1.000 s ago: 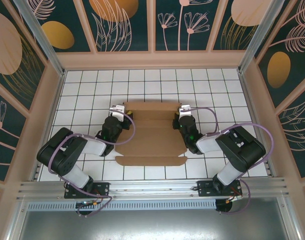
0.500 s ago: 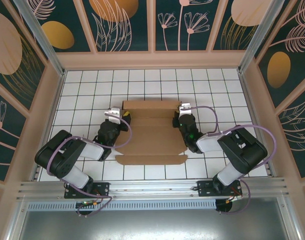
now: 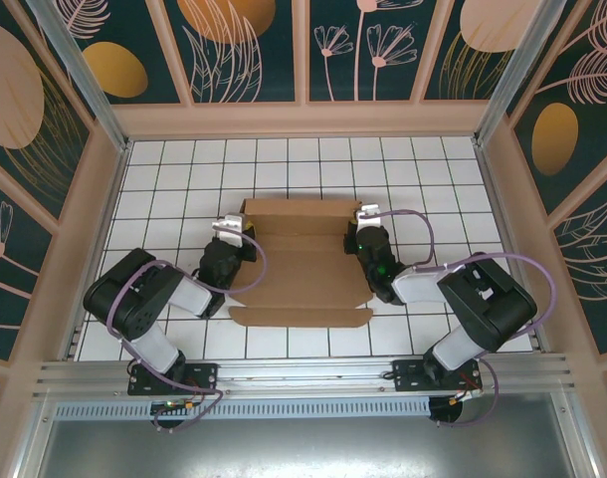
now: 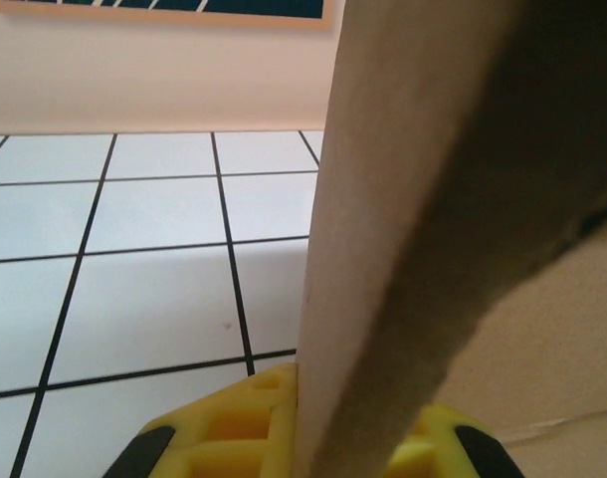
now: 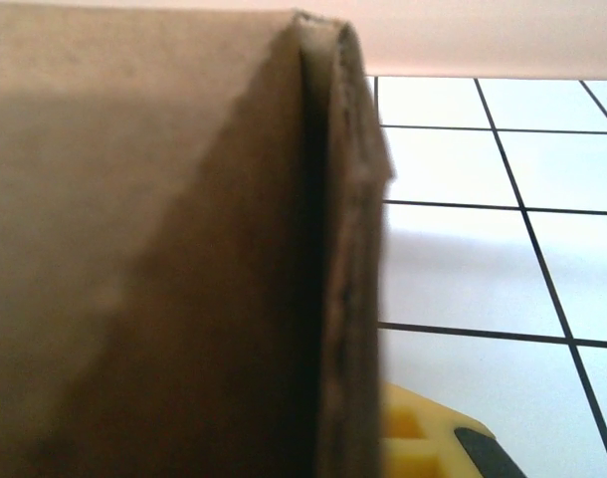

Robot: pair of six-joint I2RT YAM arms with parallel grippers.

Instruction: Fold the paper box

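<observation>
The paper box [image 3: 302,267] is a brown cardboard sheet with creases, lying partly folded in the middle of the tiled table. My left gripper [image 3: 244,239] is at its left edge, shut on an upright side flap [image 4: 413,199]. The flap stands between my yellow fingers [image 4: 224,438]. My right gripper [image 3: 356,239] is at the right edge, shut on the raised right side wall [image 5: 164,249]. One yellow finger [image 5: 423,438] shows beside the wall; the other is hidden behind the cardboard. The near flap [image 3: 302,318] lies flat toward the arm bases.
The white tiled table [image 3: 164,179] is bounded by low beige walls [image 3: 303,119] at the back and sides. A metal rail [image 3: 303,373] runs along the near edge, with both arm bases on it.
My left gripper has closed on the left side flap after shifting slightly along the box's left edge. The right gripper kept its hold and barely moved.
</observation>
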